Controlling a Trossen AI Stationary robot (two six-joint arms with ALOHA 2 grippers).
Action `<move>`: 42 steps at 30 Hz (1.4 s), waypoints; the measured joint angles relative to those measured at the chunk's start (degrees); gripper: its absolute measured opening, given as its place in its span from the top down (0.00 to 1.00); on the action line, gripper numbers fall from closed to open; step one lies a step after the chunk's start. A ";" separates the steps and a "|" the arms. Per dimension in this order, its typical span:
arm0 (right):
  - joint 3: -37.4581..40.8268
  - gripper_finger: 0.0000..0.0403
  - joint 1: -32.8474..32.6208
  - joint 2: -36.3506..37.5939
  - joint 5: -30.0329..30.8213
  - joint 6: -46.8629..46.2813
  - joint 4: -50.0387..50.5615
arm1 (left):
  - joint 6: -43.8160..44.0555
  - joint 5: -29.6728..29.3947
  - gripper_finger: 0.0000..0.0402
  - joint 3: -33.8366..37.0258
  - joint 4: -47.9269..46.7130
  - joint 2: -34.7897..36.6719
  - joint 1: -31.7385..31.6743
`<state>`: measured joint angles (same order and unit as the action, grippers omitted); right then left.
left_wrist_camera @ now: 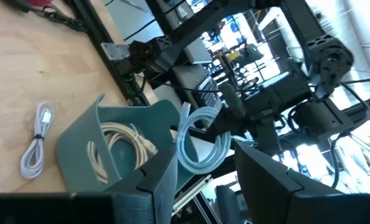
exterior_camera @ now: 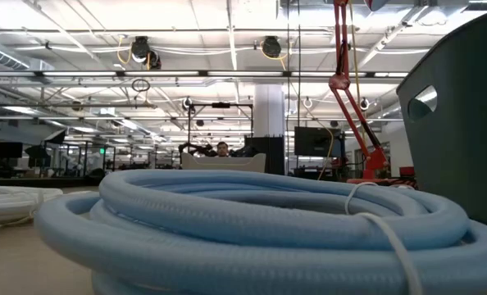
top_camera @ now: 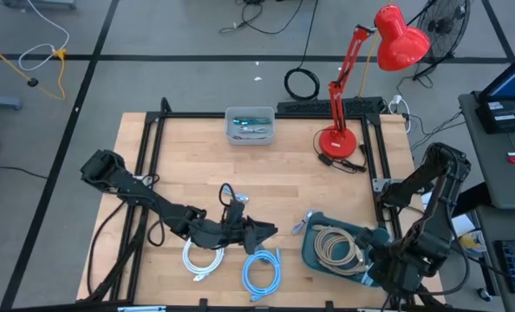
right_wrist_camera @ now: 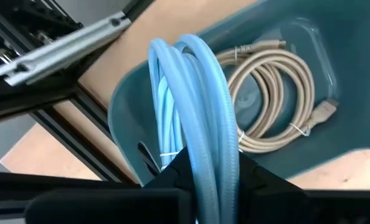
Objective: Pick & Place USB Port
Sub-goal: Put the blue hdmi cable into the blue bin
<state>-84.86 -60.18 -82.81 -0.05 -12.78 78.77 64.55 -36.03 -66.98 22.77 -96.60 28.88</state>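
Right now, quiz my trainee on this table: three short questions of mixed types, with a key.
1. True or false: the right gripper is shut on a light blue cable.
2. What lies inside the teal bin? A) a white cable B) a beige cable C) nothing
3. Fill in: the left gripper is ____ and holds nothing.
Key: 1 true; 2 B; 3 open.
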 joint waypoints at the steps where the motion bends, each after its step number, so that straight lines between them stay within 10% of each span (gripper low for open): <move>1: 0.00 0.91 0.00 0.00 -0.04 0.00 -0.11 | -0.20 0.00 0.60 0.00 0.27 0.00 0.00; 25: 13.53 0.92 0.00 -0.07 -1.69 2.31 -7.97 | -1.05 -0.02 0.60 0.00 1.57 0.04 0.42; 42: 13.47 0.54 -0.01 2.56 4.92 2.31 -7.21 | -1.07 -0.04 0.60 0.00 1.57 0.04 0.48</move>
<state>-71.39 -60.19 -80.25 4.87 -10.46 71.56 63.48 -36.07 -66.98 24.34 -96.55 29.36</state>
